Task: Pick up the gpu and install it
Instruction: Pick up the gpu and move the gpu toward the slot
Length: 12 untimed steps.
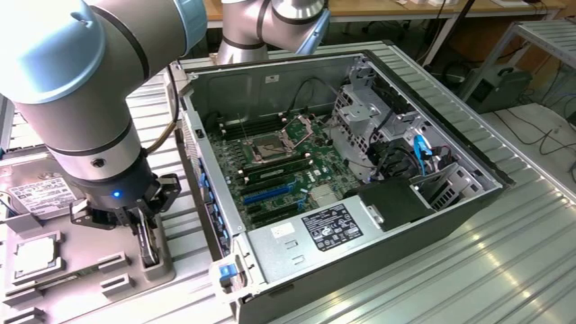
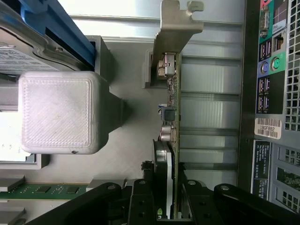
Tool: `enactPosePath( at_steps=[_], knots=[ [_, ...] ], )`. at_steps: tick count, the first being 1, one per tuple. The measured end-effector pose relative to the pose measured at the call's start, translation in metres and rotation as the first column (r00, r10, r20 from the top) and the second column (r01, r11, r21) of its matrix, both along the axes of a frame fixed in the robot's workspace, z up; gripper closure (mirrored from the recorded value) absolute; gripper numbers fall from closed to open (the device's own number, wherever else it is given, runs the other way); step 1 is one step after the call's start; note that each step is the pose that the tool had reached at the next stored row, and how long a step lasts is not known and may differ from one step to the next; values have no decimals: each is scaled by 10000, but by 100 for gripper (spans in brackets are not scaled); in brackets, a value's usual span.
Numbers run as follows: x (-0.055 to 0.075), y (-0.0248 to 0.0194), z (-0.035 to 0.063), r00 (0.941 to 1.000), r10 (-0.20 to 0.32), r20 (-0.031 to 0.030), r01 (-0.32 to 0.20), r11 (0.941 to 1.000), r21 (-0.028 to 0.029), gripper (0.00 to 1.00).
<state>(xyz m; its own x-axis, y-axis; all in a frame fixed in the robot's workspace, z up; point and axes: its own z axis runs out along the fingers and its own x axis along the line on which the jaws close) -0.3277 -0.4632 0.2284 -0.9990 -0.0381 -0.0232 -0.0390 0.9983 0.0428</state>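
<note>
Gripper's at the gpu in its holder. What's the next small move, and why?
Probably a short, straight lift. The gripper straddles the gpu, which stands on edge in a grey holder; pulling sideways would likely jam it. Lift only once the grip looks firm.

- My exterior view is bright, and the light comes from above.
- The metal table (image 1: pixel 513 270) has white glare streaks in the lower right of that view.
- Inside the computer case (image 1: pixel 261 84) it is darker, with deep shadow by the black box (image 1: pixel 396 202).
- My arm (image 1: pixel 72 74), in the upper left, looks a bit soft.
- A small blue light (image 1: pixel 115 195) glows on it.
- In my wrist view the white block (image 2: pixel 58 112) is very bright and casts a soft shadow.
- The gpu (image 2: pixel 172 108) shines at its silver end.
</note>
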Motion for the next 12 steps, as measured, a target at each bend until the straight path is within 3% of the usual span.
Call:
enactPosePath(
  at_steps=[3, 11, 12],
  knots=[
    [0, 0, 57, 10000, 0, 2, 0, 10000, 7, 72],
    [-1, 0, 463, 10000, 0, 0, 0, 10000, 5, 72],
    [0, 1, 557, 10000, 0, 1, 0, 10000, 5, 72]
  ],
)
